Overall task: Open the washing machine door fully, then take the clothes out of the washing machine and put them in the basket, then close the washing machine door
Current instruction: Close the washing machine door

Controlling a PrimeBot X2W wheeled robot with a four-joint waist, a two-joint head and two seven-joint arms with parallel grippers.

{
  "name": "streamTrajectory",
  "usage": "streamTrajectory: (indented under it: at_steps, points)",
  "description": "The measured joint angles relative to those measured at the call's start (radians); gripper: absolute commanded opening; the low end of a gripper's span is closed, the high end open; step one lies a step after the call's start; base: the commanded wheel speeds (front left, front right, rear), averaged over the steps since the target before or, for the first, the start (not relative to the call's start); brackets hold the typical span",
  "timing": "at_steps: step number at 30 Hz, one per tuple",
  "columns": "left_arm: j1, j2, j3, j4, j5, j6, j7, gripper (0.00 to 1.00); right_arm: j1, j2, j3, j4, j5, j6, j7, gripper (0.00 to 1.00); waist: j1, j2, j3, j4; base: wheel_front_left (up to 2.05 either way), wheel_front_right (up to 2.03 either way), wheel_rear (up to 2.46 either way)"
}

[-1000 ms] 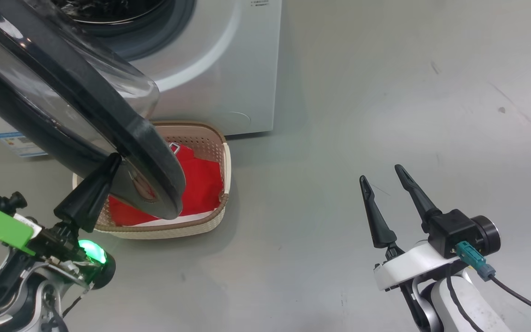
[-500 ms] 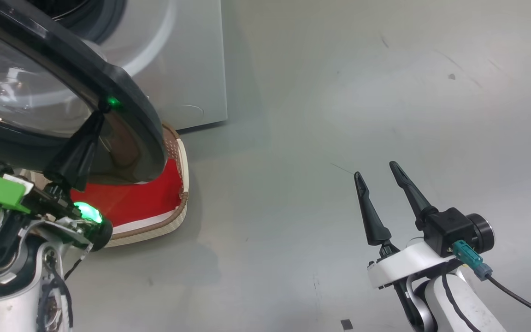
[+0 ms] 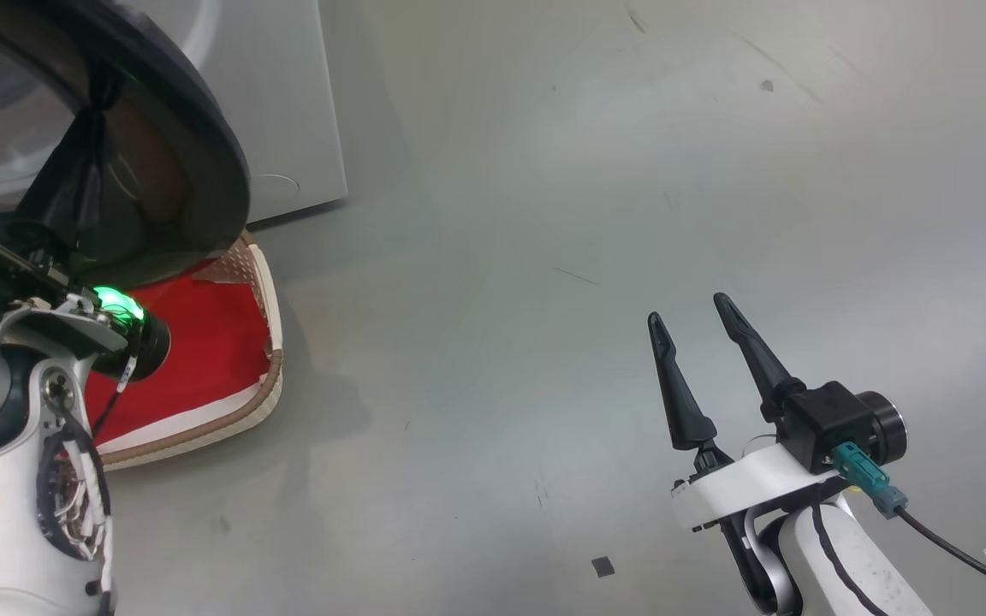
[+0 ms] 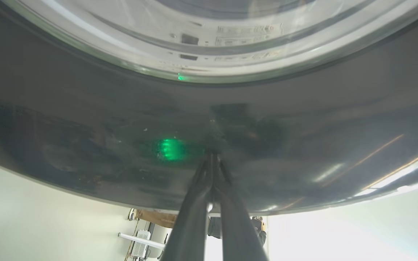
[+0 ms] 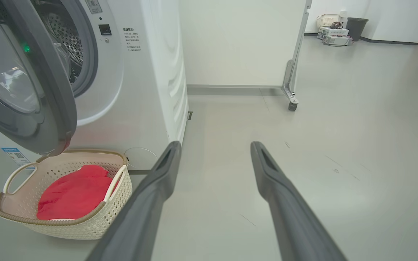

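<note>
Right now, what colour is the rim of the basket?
Brown: the basket has a woven-look brown rim over cream perforated sides. Right wrist view shows it best.

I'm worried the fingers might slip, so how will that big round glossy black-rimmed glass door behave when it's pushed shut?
The large round door with the glossy black rim and glass bowl probably swings as one rigid piece. Its rim mirrors a green light, so it looks slick; the left gripper's closed tips, apparently touching it, could slide.

Red clothes (image 5: 74,195) lie in the cream basket (image 5: 89,224) before the washing machine (image 5: 147,90), under its part-open door (image 5: 62,94)
</note>
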Motion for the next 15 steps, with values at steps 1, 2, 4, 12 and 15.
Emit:
streamTrajectory:
  at_steps: [1, 2, 4, 12, 15]
  points:
    - [-0.010, 0.000, 0.002, 0.010, 0.002, 0.000, -0.007, 0.00, -0.001, 0.001, 0.000, 0.000, 0.000, 0.000, 0.000, 1.00, 0.0000, 0.0000, 0.004, -0.006, 0.00, 0.00, 0.00]
    - [-0.020, 0.000, 0.002, 0.019, 0.005, 0.000, -0.012, 0.00, -0.001, 0.002, 0.000, 0.000, 0.000, 0.000, 0.000, 1.00, 0.0000, 0.0000, 0.007, -0.011, 0.00, 0.00, 0.00]
    - [-0.038, 0.000, 0.001, 0.040, 0.005, 0.000, -0.018, 0.00, -0.001, 0.002, -0.006, 0.001, 0.001, -0.002, 0.000, 1.00, 0.0000, 0.0000, 0.014, -0.019, 0.00, 0.00, 0.00]
    - [-0.059, -0.001, -0.031, 0.099, 0.016, 0.000, -0.015, 0.00, -0.001, 0.005, -0.027, 0.002, 0.001, -0.009, -0.001, 1.00, 0.0000, 0.0000, 0.018, -0.013, 0.00, 0.00, 0.00]
    - [-0.059, -0.001, -0.051, 0.120, 0.023, 0.000, -0.003, 0.00, -0.004, 0.006, -0.034, 0.001, 0.001, -0.009, -0.001, 1.00, 0.0000, 0.0000, 0.012, 0.000, 0.00, 0.00, 0.00]
